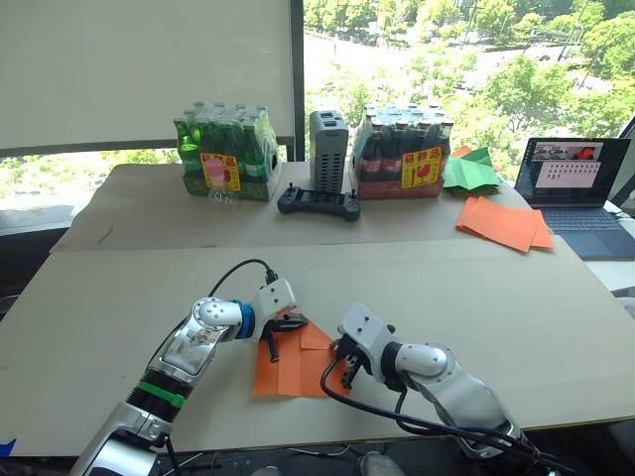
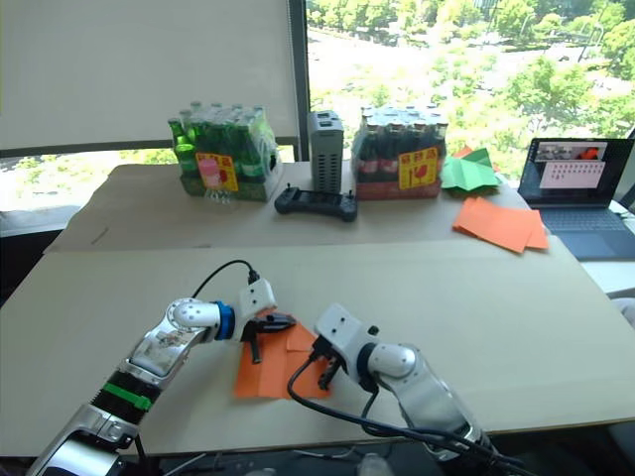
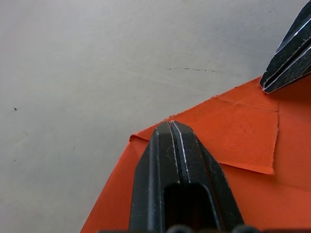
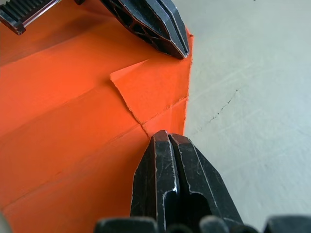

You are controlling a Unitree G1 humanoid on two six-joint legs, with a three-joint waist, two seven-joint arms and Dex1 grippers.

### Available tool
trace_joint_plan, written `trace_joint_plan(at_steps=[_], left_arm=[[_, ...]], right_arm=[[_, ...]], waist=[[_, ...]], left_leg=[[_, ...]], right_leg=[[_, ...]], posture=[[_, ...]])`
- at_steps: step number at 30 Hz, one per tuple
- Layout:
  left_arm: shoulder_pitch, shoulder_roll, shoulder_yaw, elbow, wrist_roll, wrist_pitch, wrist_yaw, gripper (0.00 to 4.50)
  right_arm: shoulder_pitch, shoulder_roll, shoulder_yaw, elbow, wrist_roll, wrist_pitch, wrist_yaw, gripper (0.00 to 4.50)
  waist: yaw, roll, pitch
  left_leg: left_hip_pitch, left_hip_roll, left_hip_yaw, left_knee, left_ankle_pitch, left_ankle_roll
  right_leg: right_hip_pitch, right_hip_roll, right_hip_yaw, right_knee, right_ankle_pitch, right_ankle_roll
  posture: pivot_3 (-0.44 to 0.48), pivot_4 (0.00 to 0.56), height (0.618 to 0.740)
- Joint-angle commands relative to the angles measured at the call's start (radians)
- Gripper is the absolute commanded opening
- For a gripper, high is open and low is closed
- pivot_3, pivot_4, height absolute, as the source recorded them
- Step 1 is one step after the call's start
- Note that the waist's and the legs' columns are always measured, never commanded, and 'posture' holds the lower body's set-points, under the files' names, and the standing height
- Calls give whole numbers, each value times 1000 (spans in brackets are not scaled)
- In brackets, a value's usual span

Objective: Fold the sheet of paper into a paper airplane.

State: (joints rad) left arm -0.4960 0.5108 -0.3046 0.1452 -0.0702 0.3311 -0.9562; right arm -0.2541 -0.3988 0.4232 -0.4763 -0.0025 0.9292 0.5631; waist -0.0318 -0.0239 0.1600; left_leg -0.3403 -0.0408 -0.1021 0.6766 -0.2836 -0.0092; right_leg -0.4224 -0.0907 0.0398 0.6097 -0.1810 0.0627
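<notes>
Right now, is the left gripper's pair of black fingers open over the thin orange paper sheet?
No: the left gripper has its fingers pressed together, tips on the orange sheet.

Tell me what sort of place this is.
Likely an office or lab test room on an upper floor: a wide tan table, an open laptop, and a large window overlooking treetops.
</notes>
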Motion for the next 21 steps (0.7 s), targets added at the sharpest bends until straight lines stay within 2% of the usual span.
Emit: trace_joint_plan(at_steps=[1,12,17,21], left_arm=[[7,9,-14,14,25,8,-7,0],[0,6,-15,24,27,2,-8,0],[-3,4,-14,30,27,-2,-7,0],[-3,2,-14,29,27,-2,-5,0]], right_arm=[[49,-37,12,25,12,80,-2,39],[11,-38,-39,-60,68,80,2,39],[-62,26,-116,-133,139,0,11,39],[-89,46,-101,-108,152,-48,9,39]], waist=[[1,0,0],[8,0,0],[10,0,1],[10,0,1]], left_leg=[[0,0,0,0,0,0],[0,0,0,0,0,0],[-2,0,0,0,0,0],[-2,0,0,0,0,0]], right_leg=[[0,0,0,0,0,0],[0,0,0,0,0,0],[-2,0,0,0,0,0],[-2,1,0,0,0,0]], posture=[[0,150,723],[0,150,723],[0,150,723],[0,150,723]])
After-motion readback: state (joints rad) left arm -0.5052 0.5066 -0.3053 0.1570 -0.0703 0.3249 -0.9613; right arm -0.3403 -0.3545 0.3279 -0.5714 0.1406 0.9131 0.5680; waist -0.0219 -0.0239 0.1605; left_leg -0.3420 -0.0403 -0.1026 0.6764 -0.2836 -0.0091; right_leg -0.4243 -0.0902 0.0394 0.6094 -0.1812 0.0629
